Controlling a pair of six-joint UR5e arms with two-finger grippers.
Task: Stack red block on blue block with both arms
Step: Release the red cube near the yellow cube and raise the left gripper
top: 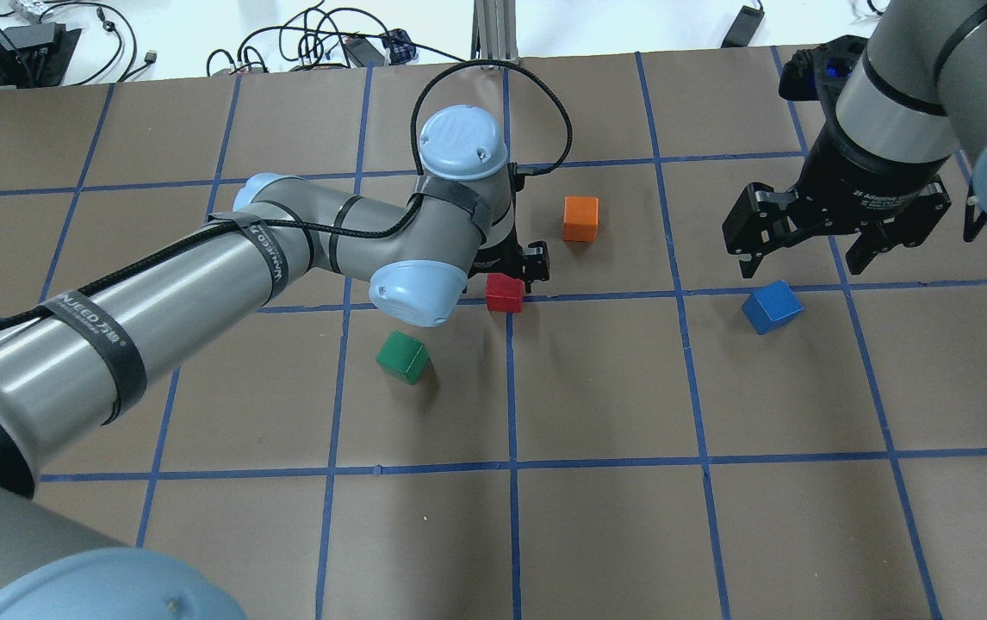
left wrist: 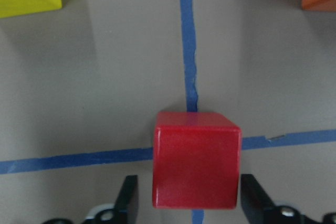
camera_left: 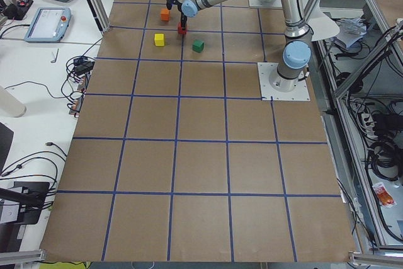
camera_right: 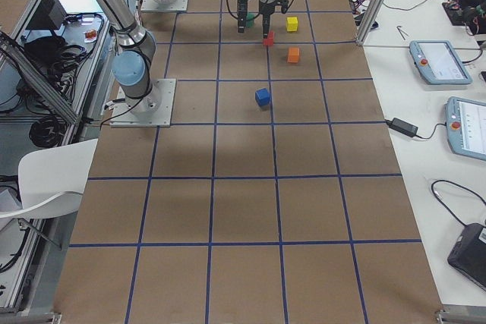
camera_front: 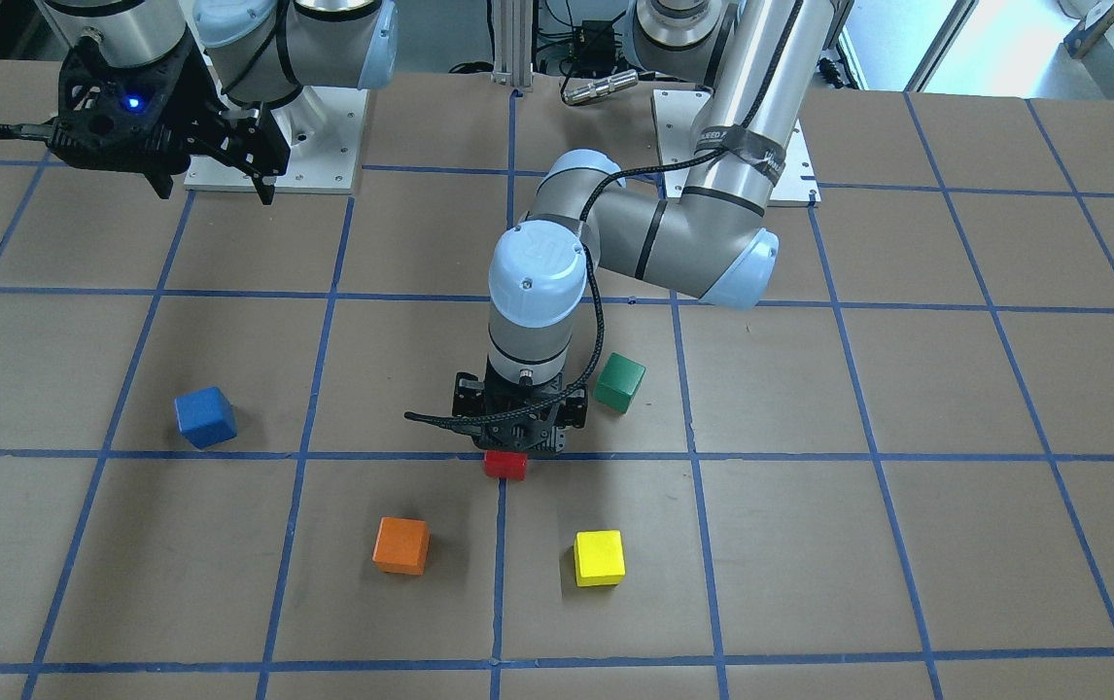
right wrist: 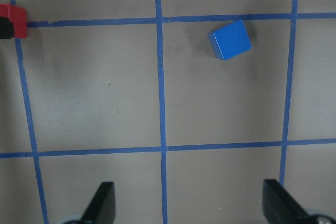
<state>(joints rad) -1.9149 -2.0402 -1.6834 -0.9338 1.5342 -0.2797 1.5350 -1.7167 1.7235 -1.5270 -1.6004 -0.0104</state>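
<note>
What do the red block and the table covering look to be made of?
Red block: probably painted wood or hard plastic, semi-matte; soft sheen on its front face, crisp edges. Table covering: likely brown paper or card, matte, no glare. Blue tape lines: slightly ragged edges.

This is looking like a robotics lab: the arms (camera_left: 293, 29) are standing bolted to a grid-taped table (camera_left: 201, 174). Teach pendants (camera_left: 49, 23) are lying on a side bench (camera_left: 38, 61), and cables (camera_left: 381, 149) are trailing beside aluminium framing (camera_left: 368, 58).
</note>
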